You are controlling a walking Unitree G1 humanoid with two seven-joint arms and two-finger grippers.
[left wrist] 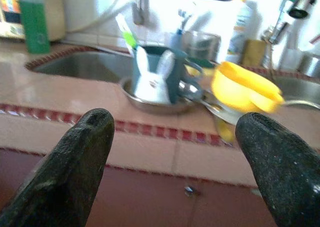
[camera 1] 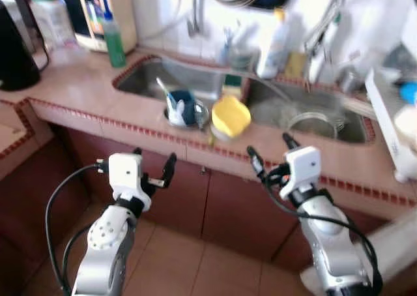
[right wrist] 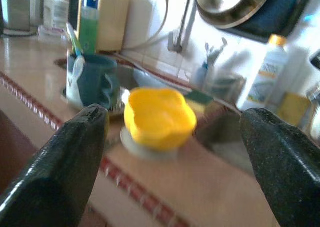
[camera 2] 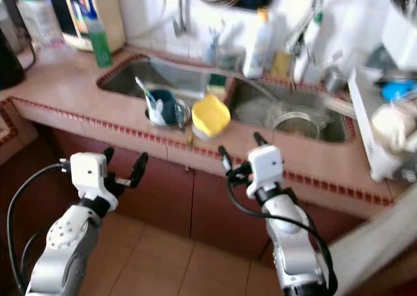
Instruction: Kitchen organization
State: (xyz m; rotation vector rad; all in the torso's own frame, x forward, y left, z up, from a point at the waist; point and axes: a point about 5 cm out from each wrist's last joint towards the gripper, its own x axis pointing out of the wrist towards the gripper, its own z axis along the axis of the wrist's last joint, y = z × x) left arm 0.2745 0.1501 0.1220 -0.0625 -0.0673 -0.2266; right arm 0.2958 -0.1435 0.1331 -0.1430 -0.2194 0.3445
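The left pincer (camera 1: 152, 171) gapes empty in front of the surface (camera 1: 85, 87) edge. The teal mug (camera 1: 184, 107) in its steel dish could tip if bumped. The yellow bowl (camera 1: 230, 115) stands near the rim; the wide-open, empty right pincer (camera 1: 268, 154) might knock it off.

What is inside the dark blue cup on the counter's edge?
A toothbrush with a green and white head stands in the cup, leaning out over the rim. The cup's wall hides the handle's lower part and anything else inside. The cup sits in a metal dish.
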